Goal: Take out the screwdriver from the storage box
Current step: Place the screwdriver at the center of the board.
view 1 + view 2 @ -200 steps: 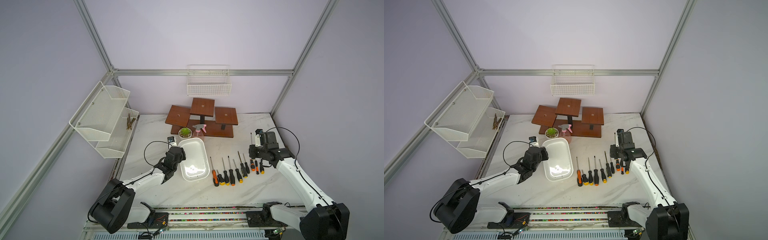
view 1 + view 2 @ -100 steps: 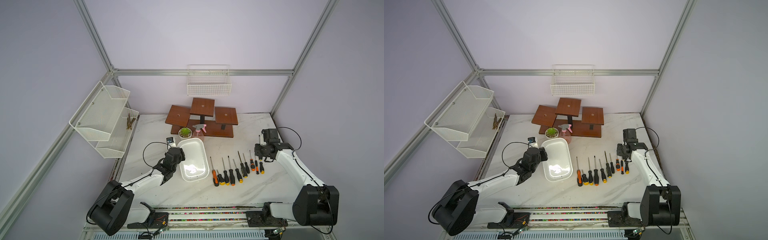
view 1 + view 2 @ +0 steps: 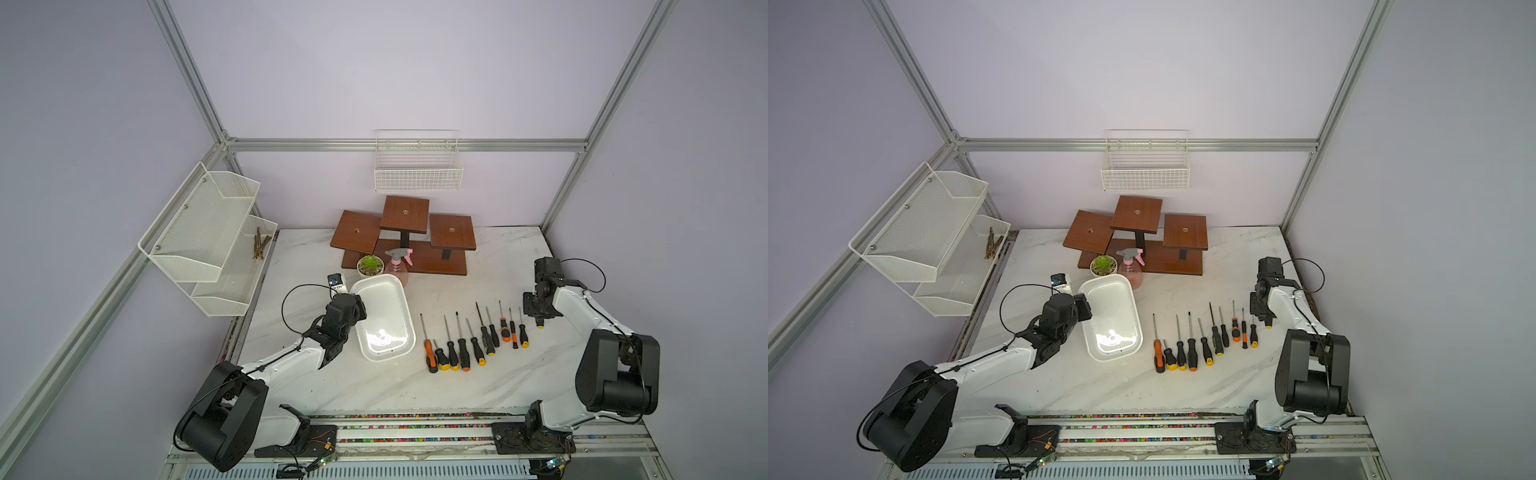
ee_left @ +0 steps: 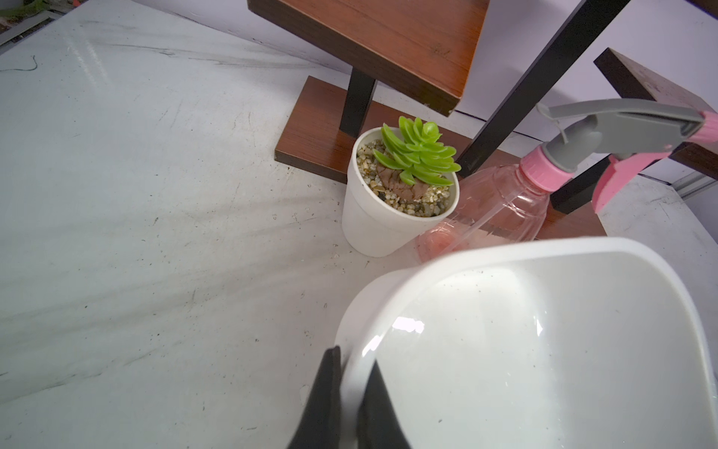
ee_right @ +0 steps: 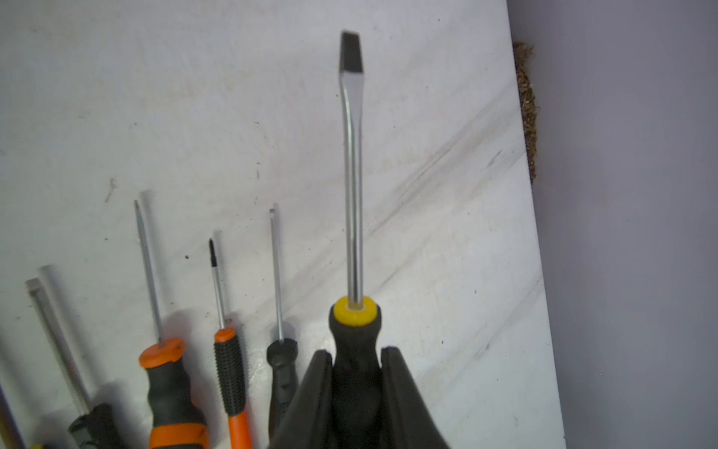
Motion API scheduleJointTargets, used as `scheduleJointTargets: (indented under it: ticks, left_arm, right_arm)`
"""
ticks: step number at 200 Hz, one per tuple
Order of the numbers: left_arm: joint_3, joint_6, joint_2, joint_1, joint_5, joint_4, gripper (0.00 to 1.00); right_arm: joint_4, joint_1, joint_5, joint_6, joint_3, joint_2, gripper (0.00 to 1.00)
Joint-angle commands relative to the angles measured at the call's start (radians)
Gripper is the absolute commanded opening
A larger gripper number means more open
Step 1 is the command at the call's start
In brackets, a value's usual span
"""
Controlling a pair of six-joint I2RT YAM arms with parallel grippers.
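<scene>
The storage box lies where it lay a second ago, on the left half of the table, about midway between its back and front edges. Both top views show its floor bare, with no tool left inside. The left gripper has not shifted either. Its jaws are pinched tight on the box's rim on the side toward the table's left edge, steadying it.

The change is on the other side. The right arm has folded back over the last second. It has carried the right gripper from over the right end of the row of laid-out screwdrivers toward the table's right edge, just past the row's last tool. Its jaws are narrow, closed on the black handle of the screwdriver. The flat blade points toward the back edge and seems to hang clear of the marble.

So the removal itself looks done. What remains, I judge, is lowering this tool beside the row and letting go.
</scene>
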Motion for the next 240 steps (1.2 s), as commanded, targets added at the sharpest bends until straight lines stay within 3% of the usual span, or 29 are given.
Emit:
scheduleJointTargets:
  ticks: [1, 136, 240]
  left_arm:
    - [-0.004, -0.012, -0.001, 0.016, 0.033, 0.055, 0.0]
    - [-0.005, -0.028, 0.016, 0.049, 0.077, 0.071, 0.0]
    - [-0.01, -0.031, 0.011, 0.049, 0.079, 0.074, 0.0]
  right_arm:
    - [0.005, -0.019, 0.028, -0.035, -0.002, -0.002, 0.0]
    - [0.034, -0.027, -0.062, -0.109, -0.1, 0.046, 0.0]
    - [0.025, -0.028, -0.085, -0.116, -0.065, 0.128, 0.0]
